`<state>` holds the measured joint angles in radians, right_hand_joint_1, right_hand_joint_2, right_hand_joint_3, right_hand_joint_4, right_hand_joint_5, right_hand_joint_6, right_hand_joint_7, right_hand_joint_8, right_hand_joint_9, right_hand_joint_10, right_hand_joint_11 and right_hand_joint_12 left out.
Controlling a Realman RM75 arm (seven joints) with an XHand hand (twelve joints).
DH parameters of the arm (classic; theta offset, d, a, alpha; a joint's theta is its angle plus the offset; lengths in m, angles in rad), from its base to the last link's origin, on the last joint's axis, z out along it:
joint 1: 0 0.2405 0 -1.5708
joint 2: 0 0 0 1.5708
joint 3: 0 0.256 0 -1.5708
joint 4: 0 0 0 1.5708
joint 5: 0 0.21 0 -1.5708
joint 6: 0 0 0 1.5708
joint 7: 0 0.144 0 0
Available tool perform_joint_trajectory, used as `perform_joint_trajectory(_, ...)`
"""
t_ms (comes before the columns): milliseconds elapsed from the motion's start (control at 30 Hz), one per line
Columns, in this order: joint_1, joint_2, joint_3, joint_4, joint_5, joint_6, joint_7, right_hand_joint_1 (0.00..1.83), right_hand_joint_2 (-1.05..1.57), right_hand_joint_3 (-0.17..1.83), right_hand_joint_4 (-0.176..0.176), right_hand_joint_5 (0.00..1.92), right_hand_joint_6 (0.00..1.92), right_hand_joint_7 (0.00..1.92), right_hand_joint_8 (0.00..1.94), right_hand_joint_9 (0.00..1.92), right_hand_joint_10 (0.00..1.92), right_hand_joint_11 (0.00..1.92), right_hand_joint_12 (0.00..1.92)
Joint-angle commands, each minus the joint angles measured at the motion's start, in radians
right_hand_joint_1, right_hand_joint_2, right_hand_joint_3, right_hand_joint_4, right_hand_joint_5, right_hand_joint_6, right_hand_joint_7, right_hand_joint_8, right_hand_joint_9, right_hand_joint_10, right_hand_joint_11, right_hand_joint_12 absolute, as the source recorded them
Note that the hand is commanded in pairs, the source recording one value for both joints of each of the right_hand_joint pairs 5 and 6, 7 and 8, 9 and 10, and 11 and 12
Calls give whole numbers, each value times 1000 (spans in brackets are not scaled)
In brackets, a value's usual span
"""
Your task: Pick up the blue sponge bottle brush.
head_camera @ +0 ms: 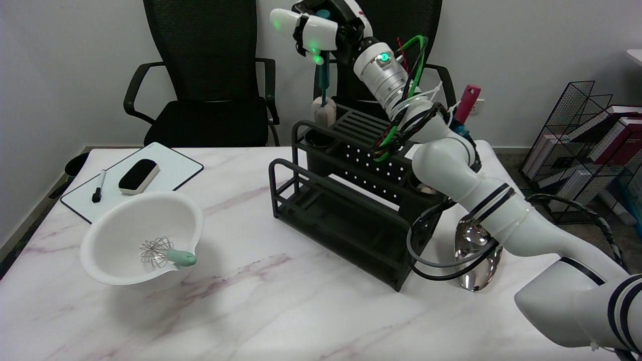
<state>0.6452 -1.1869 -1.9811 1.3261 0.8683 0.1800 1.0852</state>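
Black rack [346,210] mid-table; open marble [281,311] in front.

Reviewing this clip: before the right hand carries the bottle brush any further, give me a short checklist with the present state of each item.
1. Right hand holds the bottle brush by the top of its handle: ok.
2. Sponge head is out of the rack's cup: ok, it hangs just above the rim.
3. Brush hangs roughly upright, not snagged on the black rack: ok.
4. How firmly the fingers close on the handle: cannot tell, the hand's casing hides them.
5. The arm's cables are free of the rack: cannot tell, they pass close over its top.
6. White bowl with the whisk is away from the hand: ok.
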Motion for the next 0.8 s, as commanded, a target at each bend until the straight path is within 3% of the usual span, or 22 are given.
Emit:
perform_joint_trajectory(33,-48,49,64,144,25,-14,6,1133,1560,441,0,1920,1920,1920,1920,1920,1920,1920,1920)
perform_joint_trajectory(200,-26,45,66,200,144,-7,0,1130,1571,420,0,1920,1920,1920,1920,1920,1920,1920,1920)
perform_joint_trajectory(333,-36,49,77,274,145,-1,-1,1132,1571,377,0,1920,1920,1920,1920,1920,1920,1920,1920)
perform_joint_trajectory(433,-72,52,61,321,158,43,6,1131,1571,333,0,1920,1920,1920,1920,1920,1920,1920,1920)
perform_joint_trajectory(667,-151,56,-1,453,364,96,6,1126,1571,263,0,1920,1920,1920,1920,1920,1920,1920,1920)
perform_joint_trajectory(800,-206,62,-45,546,377,101,6,1123,1571,217,0,1920,1920,1920,1920,1920,1920,1920,1920)
